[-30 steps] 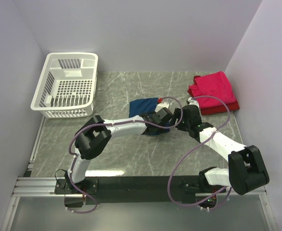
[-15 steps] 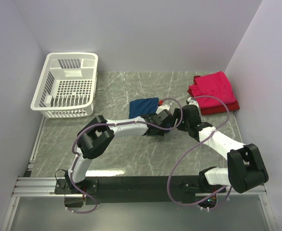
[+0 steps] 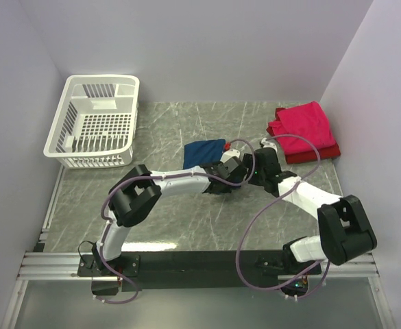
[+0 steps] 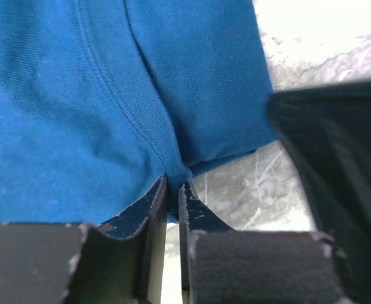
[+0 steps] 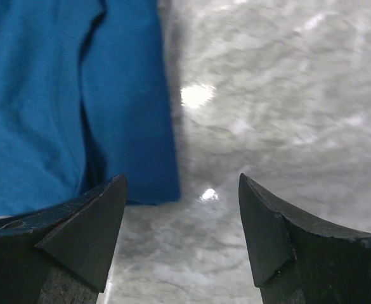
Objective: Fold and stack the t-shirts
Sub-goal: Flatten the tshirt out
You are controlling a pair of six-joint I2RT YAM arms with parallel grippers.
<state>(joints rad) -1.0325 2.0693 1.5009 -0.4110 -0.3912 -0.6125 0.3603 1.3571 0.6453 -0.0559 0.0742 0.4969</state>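
Note:
The navy blue t-shirt (image 3: 204,151) lies folded small in the middle of the table. It fills the upper left of the left wrist view (image 4: 96,95). My left gripper (image 3: 232,170) sits at the shirt's near right corner. Its jaws (image 4: 174,185) are shut on a ribbed hem fold there. My right gripper (image 3: 253,167) hovers just right of that corner, open over bare marble (image 5: 180,183), with the shirt's edge (image 5: 58,95) beside its left finger. The folded pinkish-red t-shirt (image 3: 303,127) lies on a darker red one (image 3: 321,153) at the far right.
A white slotted plastic basket (image 3: 94,123) stands at the back left. The grey marble tabletop (image 3: 186,219) runs between pale walls. Both forearms and their purple cables (image 3: 282,199) crowd the centre near the blue shirt.
My left gripper has closed on the blue shirt's hem. The right gripper has shifted a little left toward the shirt's corner, still open.

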